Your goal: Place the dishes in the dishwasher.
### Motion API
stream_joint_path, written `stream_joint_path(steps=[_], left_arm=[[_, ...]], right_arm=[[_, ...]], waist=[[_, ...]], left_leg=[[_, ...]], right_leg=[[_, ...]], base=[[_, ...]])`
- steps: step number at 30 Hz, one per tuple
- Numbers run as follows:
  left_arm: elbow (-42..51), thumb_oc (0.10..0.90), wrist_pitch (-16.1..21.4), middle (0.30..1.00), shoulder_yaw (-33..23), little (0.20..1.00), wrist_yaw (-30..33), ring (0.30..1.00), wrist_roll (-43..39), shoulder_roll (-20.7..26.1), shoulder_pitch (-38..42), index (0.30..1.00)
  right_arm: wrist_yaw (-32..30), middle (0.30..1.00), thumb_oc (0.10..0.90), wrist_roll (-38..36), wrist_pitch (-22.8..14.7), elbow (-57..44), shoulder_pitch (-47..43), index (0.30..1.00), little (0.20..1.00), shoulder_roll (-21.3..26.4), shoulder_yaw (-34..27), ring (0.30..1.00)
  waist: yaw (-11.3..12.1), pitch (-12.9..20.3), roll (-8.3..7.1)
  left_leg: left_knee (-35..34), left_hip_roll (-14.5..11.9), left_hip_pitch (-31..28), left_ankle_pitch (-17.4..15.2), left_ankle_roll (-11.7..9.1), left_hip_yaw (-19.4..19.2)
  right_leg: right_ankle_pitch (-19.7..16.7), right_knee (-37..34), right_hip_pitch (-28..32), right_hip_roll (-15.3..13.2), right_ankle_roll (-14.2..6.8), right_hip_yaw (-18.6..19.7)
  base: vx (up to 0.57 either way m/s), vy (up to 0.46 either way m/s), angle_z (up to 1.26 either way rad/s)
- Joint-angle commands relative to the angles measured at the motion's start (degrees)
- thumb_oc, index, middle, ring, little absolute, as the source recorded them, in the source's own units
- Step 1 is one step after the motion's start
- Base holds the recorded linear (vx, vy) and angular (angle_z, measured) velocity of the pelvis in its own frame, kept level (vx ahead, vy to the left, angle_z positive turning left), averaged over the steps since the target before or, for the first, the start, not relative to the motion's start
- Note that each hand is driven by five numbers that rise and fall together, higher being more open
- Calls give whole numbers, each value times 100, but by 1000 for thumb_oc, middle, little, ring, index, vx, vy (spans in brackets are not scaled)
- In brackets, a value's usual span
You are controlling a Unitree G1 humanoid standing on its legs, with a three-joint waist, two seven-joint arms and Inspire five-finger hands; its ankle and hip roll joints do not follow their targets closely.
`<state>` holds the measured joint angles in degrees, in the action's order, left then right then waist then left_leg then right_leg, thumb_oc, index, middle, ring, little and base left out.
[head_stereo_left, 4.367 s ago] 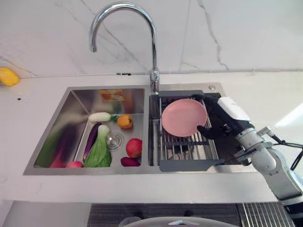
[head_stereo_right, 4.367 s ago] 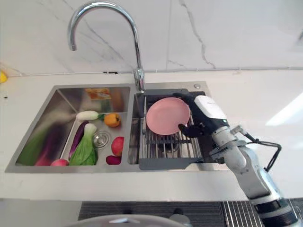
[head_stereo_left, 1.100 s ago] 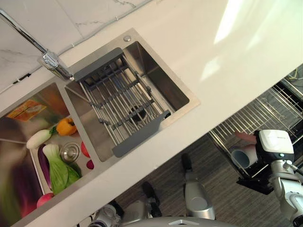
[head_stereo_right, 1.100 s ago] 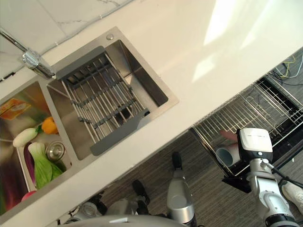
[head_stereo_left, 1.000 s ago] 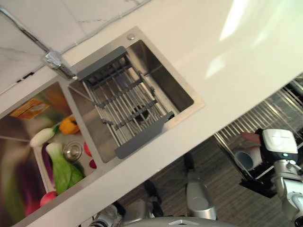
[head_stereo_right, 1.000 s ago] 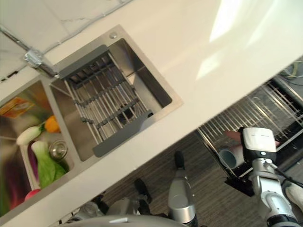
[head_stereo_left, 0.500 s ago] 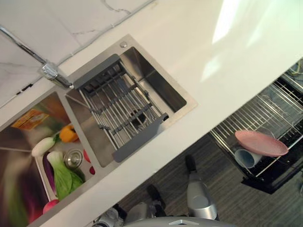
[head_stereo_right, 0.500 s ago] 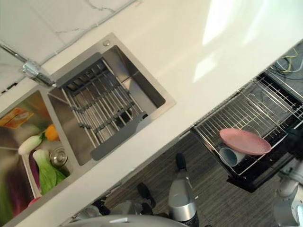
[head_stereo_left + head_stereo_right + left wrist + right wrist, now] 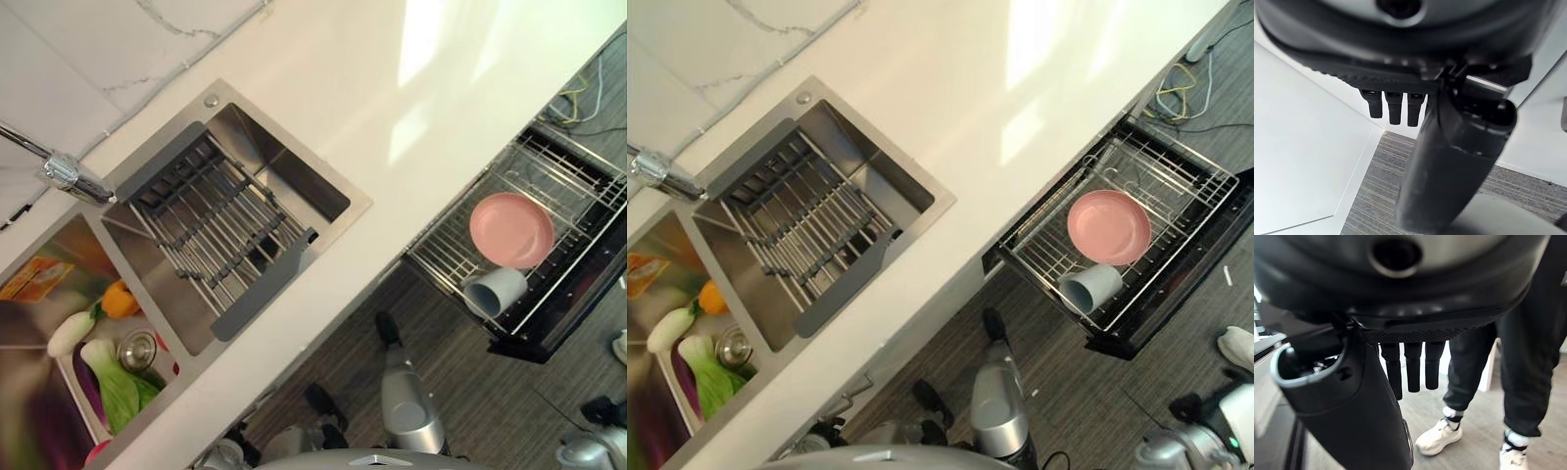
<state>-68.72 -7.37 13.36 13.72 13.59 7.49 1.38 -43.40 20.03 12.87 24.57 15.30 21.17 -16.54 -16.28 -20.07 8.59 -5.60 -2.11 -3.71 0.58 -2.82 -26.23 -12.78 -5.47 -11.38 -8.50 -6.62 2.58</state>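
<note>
Pink plate and grey cup set in the pulled-out dishwasher rack; both hands hang free with nothing held.

In the left eye view, the pink plate (image 9: 511, 229) is seen lying in the wire dishwasher rack (image 9: 443, 241), with the grey cup (image 9: 494, 291) on its side just beside it, nearer the rack's front edge; the sink (image 9: 284, 176) with its drain rack (image 9: 216, 230) is set in the white counter (image 9: 392, 88) well apart from the dishwasher rack. In the right eye view, the same arrangement is shown. In the left wrist view, the left hand (image 9: 1393, 105) is seen with fingers straight and relaxed above grey flooring. In the right wrist view, the right hand (image 9: 1413, 364) is likewise slack and unloaded, with a person's legs (image 9: 1518, 362) and white shoes (image 9: 1437, 438) beyond it.
</note>
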Motion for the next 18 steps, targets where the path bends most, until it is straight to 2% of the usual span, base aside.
stream_joint_path(steps=[1,2,4,6,7,8,9,10,12,13,14,15,16,17,18], left_arm=[[-9,800,169,900,-5,900,377,900,36,30,598,900],[34,800,205,900,111,900,373,900,5,30,580,900],[61,800,209,900,111,900,377,900,-13,22,574,900],[90,800,218,900,137,900,364,900,-54,29,555,900],[111,800,260,900,93,900,338,900,-297,7,473,900],[112,800,259,900,83,900,340,900,-301,6,477,900],[131,800,299,900,23,900,338,900,-534,-34,438,900],[224,800,359,900,51,900,323,900,-708,-70,415,900],[322,800,404,900,191,900,272,900,-780,-79,387,900],[322,800,404,900,191,900,272,900,-780,-79,387,900],[495,800,541,900,258,900,132,900,-1114,-109,343,900],[669,800,631,900,139,900,-81,900,-1721,-135,291,900],[674,800,628,900,129,900,-83,900,-1727,-135,294,900],[724,800,685,900,-150,900,-395,900,-2572,-202,179,900],[628,800,717,900,-285,900,-555,900,-2787,-241,124,900]], right_arm=[[-287,300,400,-13,-396,-302,-468,300,300,806,-256,300],[-237,300,400,-15,-408,-34,-829,300,300,973,45,300],[-192,300,400,57,-401,-65,-1006,300,300,1059,181,300],[-134,300,400,163,-369,-35,-1349,300,300,1264,386,300],[-95,300,400,166,-365,105,-1693,300,300,1447,542,300],[-97,300,400,163,-369,117,-1712,300,300,1452,554,300],[-41,300,400,241,-346,101,-1875,300,300,1571,660,300],[133,300,400,430,-280,211,-2363,300,300,1881,931,300],[270,300,400,475,-221,520,-2898,300,300,2156,1252,300],[270,300,400,475,-221,520,-2898,300,300,2156,1252,300],[476,300,400,490,-232,884,-3442,300,300,2417,1617,300],[618,300,400,543,-227,956,-3569,300,300,2521,1770,300],[616,300,400,540,-230,966,-3591,300,300,2522,1786,300],[786,300,400,537,-260,992,-3645,300,300,2510,1866,300],[1021,413,475,600,-299,1122,-3668,413,413,2458,1948,413]], waist=[[152,-28,-68],[271,-16,32],[313,-2,63],[459,33,134],[629,79,223],[617,75,218],[715,96,257],[900,143,316],[1048,194,382],[1048,194,382],[1197,227,434],[1250,236,461],[1233,241,461],[1326,279,482],[1406,337,483]], left_leg=[[294,-31,-3,-271,-121,518],[292,-5,-12,-289,-116,607],[291,5,14,-251,-124,653],[287,25,35,-224,-133,738],[274,33,-3,-233,-143,851],[278,32,19,-204,-146,853],[275,37,-6,-210,-158,914],[270,35,24,-151,-185,1046],[240,36,9,-106,-221,1162],[240,36,9,-106,-221,1162],[234,27,0,-48,-269,1316],[219,22,-25,-33,-287,1400],[222,21,4,-10,-287,1408],[219,12,12,29,-314,1505],[191,-11,21,72,-337,1612]], right_leg=[[939,763,96,-71,-368,-13],[996,764,164,-108,-372,-78],[967,738,184,-131,-359,-115],[978,691,266,-175,-350,-191],[1052,661,423,-234,-345,-325],[1020,652,410,-233,-335,-328],[1064,645,486,-267,-334,-400],[1075,635,566,-319,-303,-520],[1111,575,738,-365,-290,-693],[1111,575,738,-365,-290,-693],[1124,491,923,-404,-287,-915],[1152,449,1030,-414,-283,-1030],[1126,438,1014,-413,-277,-1039],[1131,369,1132,-433,-268,-1187],[1151,318,1249,-431,-254,-1324]], base=[[2,8,19],[-2,-12,19],[-6,-19,27],[-6,-44,30],[2,-47,23],[12,-47,42],[-34,-71,40],[-27,-85,41],[-24,-72,19],[-13,-83,67],[1,-81,69],[-10,-83,77],[-3,-67,46],[2,-101,69],[19,-132,73]])
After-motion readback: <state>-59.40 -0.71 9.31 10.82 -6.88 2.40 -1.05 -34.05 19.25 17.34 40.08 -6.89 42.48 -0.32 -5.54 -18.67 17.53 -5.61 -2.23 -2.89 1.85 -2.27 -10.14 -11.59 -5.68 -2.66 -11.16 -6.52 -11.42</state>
